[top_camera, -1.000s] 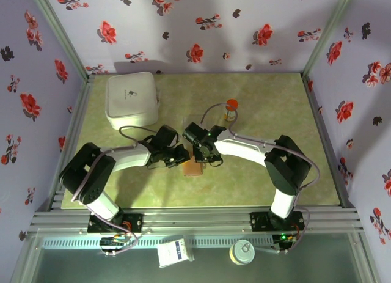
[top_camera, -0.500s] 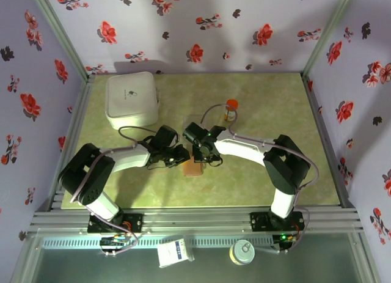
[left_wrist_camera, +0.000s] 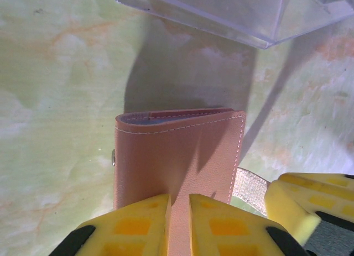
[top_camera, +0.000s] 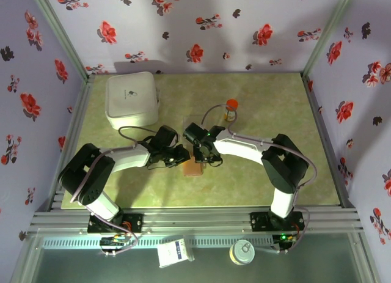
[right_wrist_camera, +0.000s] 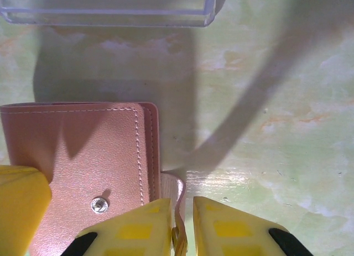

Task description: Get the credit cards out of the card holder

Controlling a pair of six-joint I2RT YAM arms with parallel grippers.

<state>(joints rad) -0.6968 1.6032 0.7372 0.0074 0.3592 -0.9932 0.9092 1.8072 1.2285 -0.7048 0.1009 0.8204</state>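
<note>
The card holder (top_camera: 194,167) is a brown wallet lying closed and flat on the green table. My left gripper (left_wrist_camera: 180,223) is shut, with only a thin slit between its yellow fingertips, which sit down on the holder's cover (left_wrist_camera: 177,151). My right gripper (right_wrist_camera: 182,223) is slightly open around the holder's closing strap (right_wrist_camera: 176,189), which sticks out past the right edge of the card holder (right_wrist_camera: 83,151) beside a metal snap (right_wrist_camera: 99,204). In the top view both grippers, left (top_camera: 182,156) and right (top_camera: 201,156), meet over the wallet. The credit cards are hidden.
A clear plastic tray (left_wrist_camera: 238,12) lies just beyond the wallet, its edge also in the right wrist view (right_wrist_camera: 110,4). A large white box (top_camera: 131,99) stands at the back left. A small orange-capped bottle (top_camera: 231,110) stands behind the right arm.
The right arm's elbow has eased slightly to the left. Both grippers stay at the wallet.
</note>
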